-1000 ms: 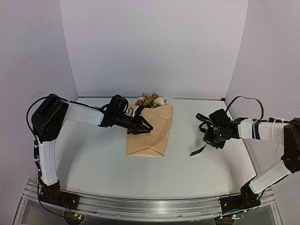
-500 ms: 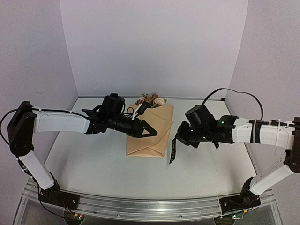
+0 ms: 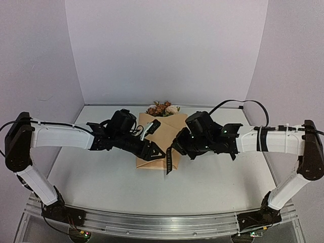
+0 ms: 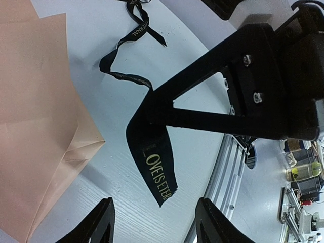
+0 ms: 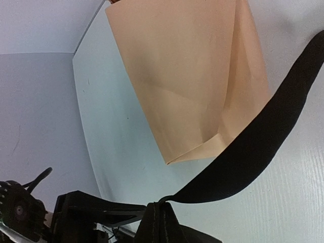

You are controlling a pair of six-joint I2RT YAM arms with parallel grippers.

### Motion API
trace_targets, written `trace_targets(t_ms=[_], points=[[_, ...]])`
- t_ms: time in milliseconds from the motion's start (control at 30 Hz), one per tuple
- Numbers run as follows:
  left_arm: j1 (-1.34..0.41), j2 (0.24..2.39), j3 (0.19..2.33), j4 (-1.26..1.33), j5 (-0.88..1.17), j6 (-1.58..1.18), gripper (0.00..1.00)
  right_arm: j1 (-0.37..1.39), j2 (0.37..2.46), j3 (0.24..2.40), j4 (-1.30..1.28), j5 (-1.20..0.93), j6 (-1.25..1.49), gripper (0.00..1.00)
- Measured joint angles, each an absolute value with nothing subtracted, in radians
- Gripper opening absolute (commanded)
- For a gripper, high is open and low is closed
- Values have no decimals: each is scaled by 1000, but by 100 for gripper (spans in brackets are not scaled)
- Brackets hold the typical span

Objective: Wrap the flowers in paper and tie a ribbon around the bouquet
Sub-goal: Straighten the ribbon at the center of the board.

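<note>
Right end effector (image 3: 173, 148) pinches the black ribbon (image 4: 154, 162) by the near corner of the folded tan paper (image 3: 169, 126), while the left end effector (image 4: 154, 205) hangs just beside it with fingers spread, bare white surface (image 3: 101, 177) open all around. Only the left wrist view shows the ribbon's gold lettering and its far tail curling away. Overhead, pink-brown flowers (image 3: 163, 108) peek past the paper's far edge.
</note>
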State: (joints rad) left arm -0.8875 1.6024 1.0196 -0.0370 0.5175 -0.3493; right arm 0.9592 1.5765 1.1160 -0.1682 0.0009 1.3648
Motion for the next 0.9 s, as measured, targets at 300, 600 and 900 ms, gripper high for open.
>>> trace_targets(t_ms=[300, 600, 900], points=[[-888, 1604, 985, 18, 545, -337, 59, 961, 1622, 1112, 3, -126, 1450, 0], [-888, 1610, 970, 89, 527, -364, 12, 966, 1636, 1072, 72, -170, 1491, 0], [-887, 1581, 890, 100, 414, -407, 0, 961, 1570, 988, 66, -131, 1407, 62]])
